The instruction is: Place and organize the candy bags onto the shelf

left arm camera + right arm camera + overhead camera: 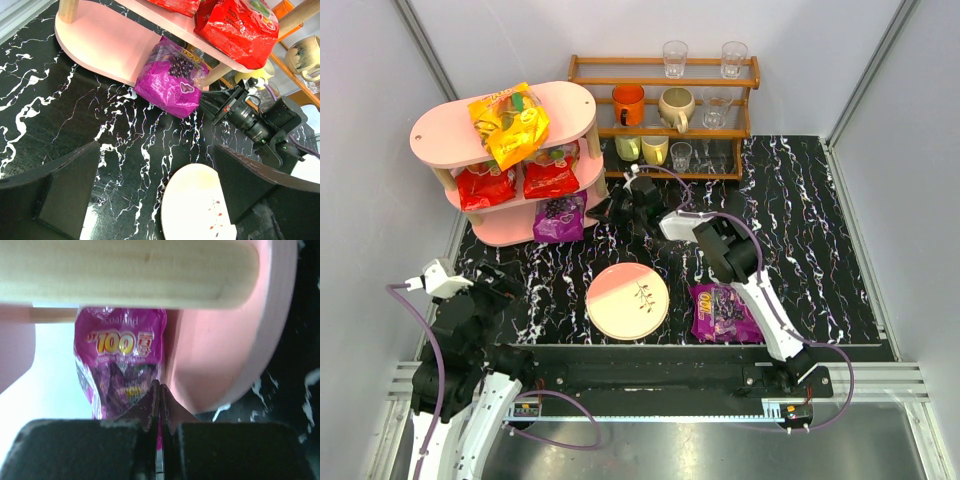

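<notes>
1. Black fingers of the right gripper (158,390) seem shut against the side of a purple candy bag (120,370), probably a push so that it slides under the low board.
2. That bag sits on the bottom tier of the shelf (440,130), at the far left corner of the counter (800,220).
3. Above it, a red bag (485,183) and a further red bag (552,172) pair by colour; the orange-yellow bag (508,122) lies on top.
4. The second purple bag (725,312) lies by the near edge, right of the plate (620,310).
5. The left gripper (156,160) is spread wide and empty.
</notes>
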Available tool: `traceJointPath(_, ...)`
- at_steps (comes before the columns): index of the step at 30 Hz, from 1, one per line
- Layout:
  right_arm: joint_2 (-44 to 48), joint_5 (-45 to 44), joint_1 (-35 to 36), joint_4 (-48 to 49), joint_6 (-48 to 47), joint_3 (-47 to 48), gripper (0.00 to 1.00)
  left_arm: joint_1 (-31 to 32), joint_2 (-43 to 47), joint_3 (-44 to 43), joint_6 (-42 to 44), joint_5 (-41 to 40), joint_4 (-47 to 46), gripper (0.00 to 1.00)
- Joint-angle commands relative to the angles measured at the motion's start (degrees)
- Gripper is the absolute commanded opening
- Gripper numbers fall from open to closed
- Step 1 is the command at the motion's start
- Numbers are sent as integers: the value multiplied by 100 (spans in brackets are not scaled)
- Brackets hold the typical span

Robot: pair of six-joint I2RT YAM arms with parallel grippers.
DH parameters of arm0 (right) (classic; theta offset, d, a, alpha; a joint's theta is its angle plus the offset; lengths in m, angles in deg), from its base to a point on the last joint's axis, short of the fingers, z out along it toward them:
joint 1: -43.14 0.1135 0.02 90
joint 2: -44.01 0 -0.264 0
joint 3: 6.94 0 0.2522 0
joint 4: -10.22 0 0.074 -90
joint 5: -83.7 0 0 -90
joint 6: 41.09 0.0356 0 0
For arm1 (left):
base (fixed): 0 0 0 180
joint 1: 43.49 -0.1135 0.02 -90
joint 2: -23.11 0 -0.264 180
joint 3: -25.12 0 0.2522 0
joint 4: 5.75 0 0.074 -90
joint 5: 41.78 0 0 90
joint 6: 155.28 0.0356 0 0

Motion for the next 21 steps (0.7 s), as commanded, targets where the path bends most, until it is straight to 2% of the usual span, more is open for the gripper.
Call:
traceJointPath(1,1037,-275,24,188,-453,-533,4,17,104,-227,11,-70,-66,99)
traceJointPath(5,1249,-241,24,363,-418,-946,4,17,166,-253,-15,-70,-13,99)
traceJointPath(10,1161,-196,58,522,-207,-965,2,17,201,-253,-42,-53,-4,99)
traceJointPath(21,608,-513,261,57,-145,-51,0,17,140,-289,11,-18,5,99)
